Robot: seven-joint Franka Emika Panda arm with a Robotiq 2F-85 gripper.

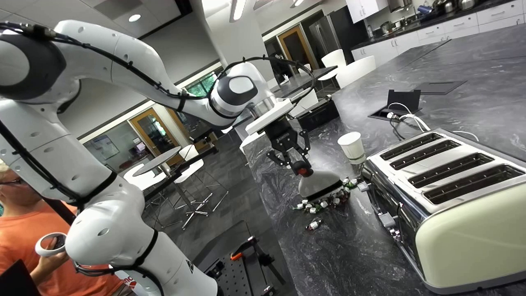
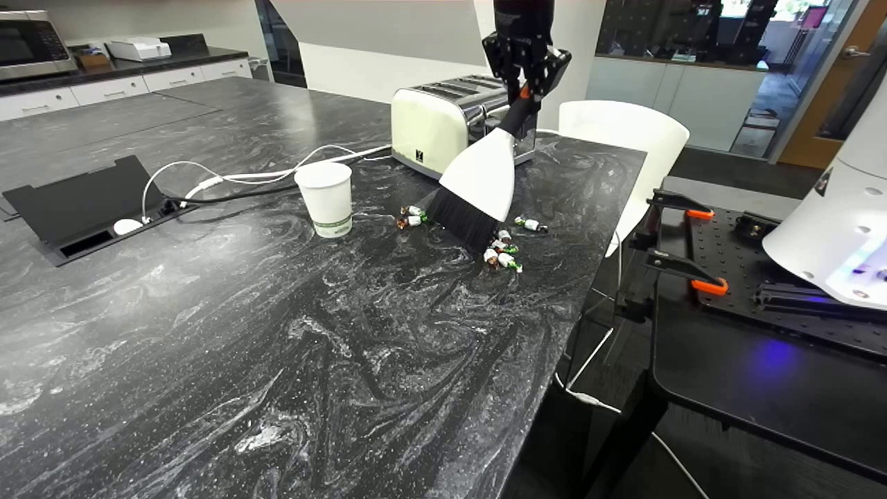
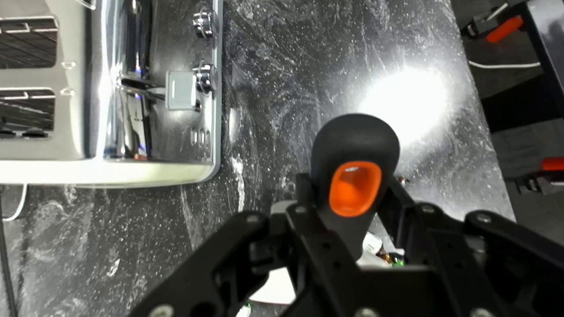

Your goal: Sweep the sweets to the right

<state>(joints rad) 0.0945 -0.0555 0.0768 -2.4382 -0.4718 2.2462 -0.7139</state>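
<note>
Gripping the brush [image 2: 481, 173] by its handle [image 2: 516, 116], your jaws are closed on it; sweets [image 1: 324, 204] lie bunched along its bristles [image 2: 463, 220] on the surface [image 1: 337, 255], a stray sweet [image 1: 314, 224] apart, so the rightward sweep looks unfinished; both exterior views show the bristles, which your wrist view hides along with most sweets

White-wrapped sweets [image 1: 324, 204] — strewn along tilted brush [image 2: 483, 170], seemingly touching bristles [image 2: 461, 219]; one apart.

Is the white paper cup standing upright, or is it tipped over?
Upright: in an exterior view, the white paper cup stands on the dark countertop, wide end up and narrow end down.
</note>
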